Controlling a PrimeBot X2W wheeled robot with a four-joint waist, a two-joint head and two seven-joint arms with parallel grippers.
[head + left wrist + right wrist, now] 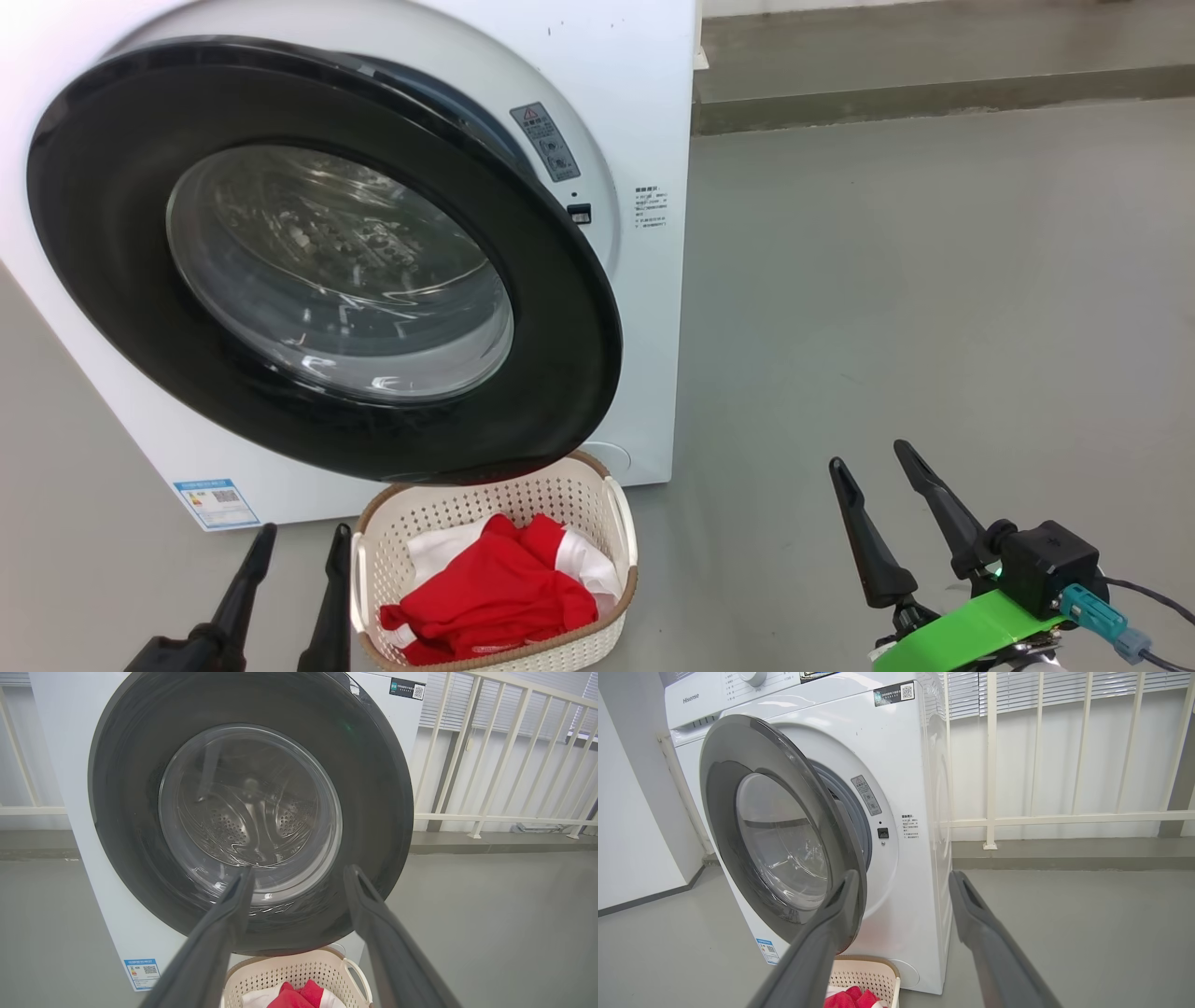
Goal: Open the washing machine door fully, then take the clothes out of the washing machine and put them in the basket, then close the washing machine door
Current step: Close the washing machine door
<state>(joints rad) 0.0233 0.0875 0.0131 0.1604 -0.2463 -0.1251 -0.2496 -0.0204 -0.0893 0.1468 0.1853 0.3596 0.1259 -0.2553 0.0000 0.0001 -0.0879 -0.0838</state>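
The washing machine (pixel 644 112) (pixel 896 732) stands on the floor with its door (pixel 308 261) (pixel 252 812) (pixel 780 830) swung partly ajar, a gap showing at its right edge. Red and white clothes (pixel 495 588) (pixel 292 996) (pixel 850 997) lie in the cream basket (pixel 569 499) (pixel 299 970) (pixel 864 973) below the door. My left gripper (pixel 299 546) (pixel 299 877) is open, low and left of the basket, pointing at the door. To the right, over bare floor, my right gripper (pixel 873 462) (pixel 903 882) also stands open and holds nothing. The drum seen through the glass looks bare.
Grey floor (pixel 934 280) spreads to the right of the machine. A raised step (pixel 934 89) runs along the back, with a white railing (pixel 1064 819) and wall behind it. A white wall (pixel 630 835) stands left of the machine.
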